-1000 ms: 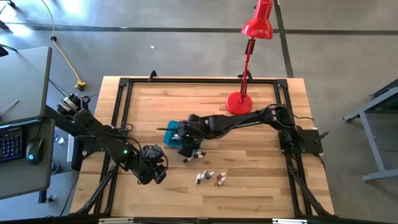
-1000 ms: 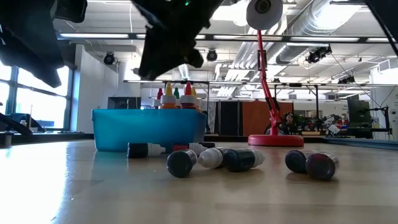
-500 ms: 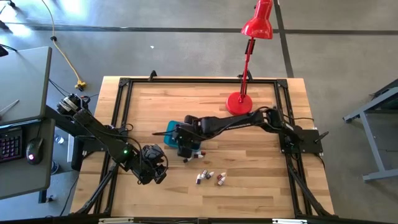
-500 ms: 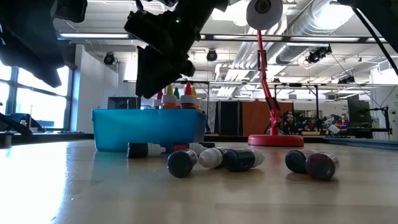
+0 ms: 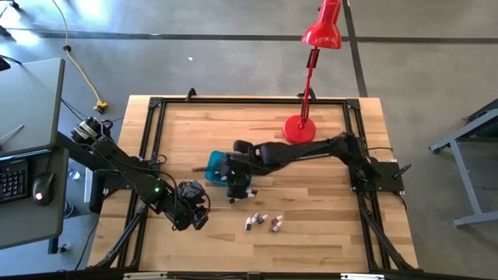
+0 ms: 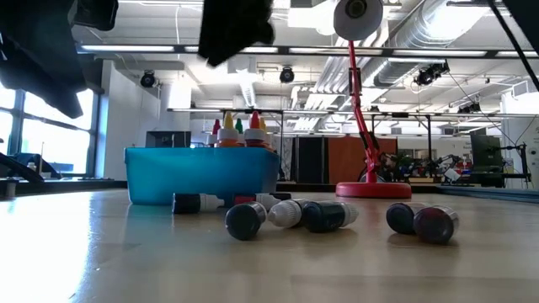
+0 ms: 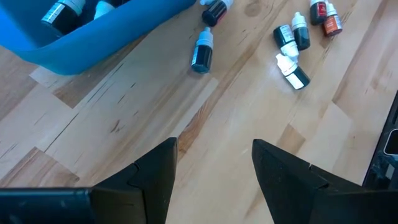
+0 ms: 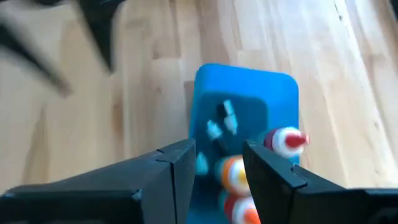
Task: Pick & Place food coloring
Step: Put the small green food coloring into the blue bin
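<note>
The food coloring bottles are split. Several stand upright in the teal-blue tub (image 5: 215,166), caps showing above its rim (image 6: 240,129) and in the right wrist view (image 8: 283,140). Several more lie on their sides on the wood near the tub (image 5: 262,222), (image 6: 328,216), (image 7: 292,37); one dark bottle (image 7: 202,53) lies close to the tub wall. My right gripper (image 8: 217,168) hovers open and empty above the tub (image 8: 245,93). My left gripper (image 7: 214,168) is open and empty over bare wood, left of the loose bottles (image 5: 191,206).
A red desk lamp stands with its round base (image 5: 299,128) on the far right part of the table, behind the tub. A black frame (image 5: 156,105) runs along the table's edges. Bare wood lies between my left gripper and the loose bottles.
My right gripper dipped toward the tub, shifting slightly toward the table's left, then rose well above it and moved back to the right. The bottles and the tub have stayed where they were.
</note>
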`<control>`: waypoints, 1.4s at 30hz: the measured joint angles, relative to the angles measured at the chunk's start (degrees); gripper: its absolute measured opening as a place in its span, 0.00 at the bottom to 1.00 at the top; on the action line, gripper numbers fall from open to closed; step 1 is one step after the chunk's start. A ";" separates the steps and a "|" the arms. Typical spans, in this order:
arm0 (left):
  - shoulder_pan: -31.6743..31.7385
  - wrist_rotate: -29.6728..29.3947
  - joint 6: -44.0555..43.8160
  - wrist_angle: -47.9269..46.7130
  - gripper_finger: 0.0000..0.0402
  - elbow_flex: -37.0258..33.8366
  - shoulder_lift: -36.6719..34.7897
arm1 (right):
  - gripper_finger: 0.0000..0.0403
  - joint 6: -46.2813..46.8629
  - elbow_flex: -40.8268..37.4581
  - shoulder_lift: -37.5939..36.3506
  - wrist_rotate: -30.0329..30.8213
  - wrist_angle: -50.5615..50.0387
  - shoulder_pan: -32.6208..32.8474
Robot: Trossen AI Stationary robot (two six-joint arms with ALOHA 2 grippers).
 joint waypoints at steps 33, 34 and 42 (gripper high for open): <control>0.42 -13.55 8.17 2.77 0.52 -0.04 0.20 | 0.32 21.27 -46.79 -19.81 12.56 18.10 30.95; 0.41 -14.35 8.51 2.73 0.52 -0.04 0.20 | 0.32 21.27 -49.28 -20.92 12.54 21.83 31.29; 0.71 -16.69 10.49 2.89 0.52 -0.04 0.22 | 0.32 21.71 -62.89 -26.45 15.58 41.76 31.71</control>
